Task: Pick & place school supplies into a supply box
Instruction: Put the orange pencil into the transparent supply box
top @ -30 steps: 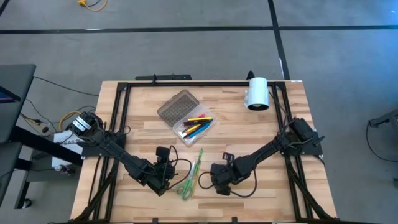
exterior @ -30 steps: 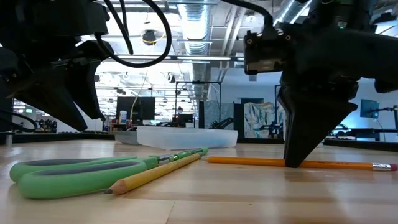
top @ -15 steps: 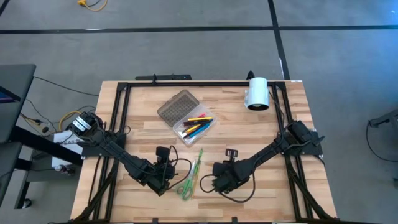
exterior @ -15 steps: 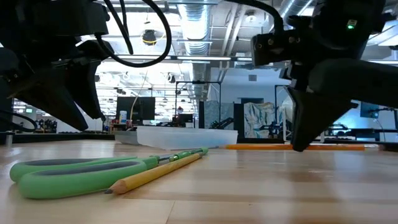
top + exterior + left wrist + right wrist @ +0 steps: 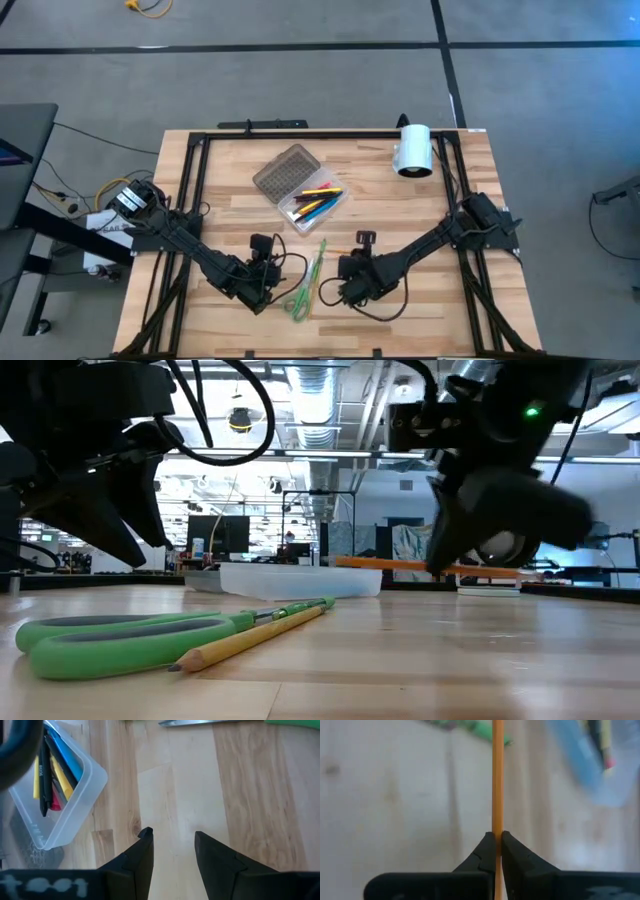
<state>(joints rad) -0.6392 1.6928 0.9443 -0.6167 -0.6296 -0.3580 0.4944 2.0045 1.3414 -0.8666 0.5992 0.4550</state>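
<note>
While the right gripper (image 5: 495, 837) is clamped on the orange pencil (image 5: 497, 775), lifted clear of the desk (image 5: 420, 220), note that the supply box (image 5: 312, 206) lies up and to its left in the high view, on the far side. The pencil's long axis runs straight out ahead of your gripper; align it with the box's length. The left gripper (image 5: 172, 840) hangs released beside the green scissors (image 5: 130, 638)

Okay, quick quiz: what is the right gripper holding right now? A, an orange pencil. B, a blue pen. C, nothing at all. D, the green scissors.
A: in the right wrist view the right gripper is shut on the orange pencil, and the low view shows it lifted off the table.
</note>
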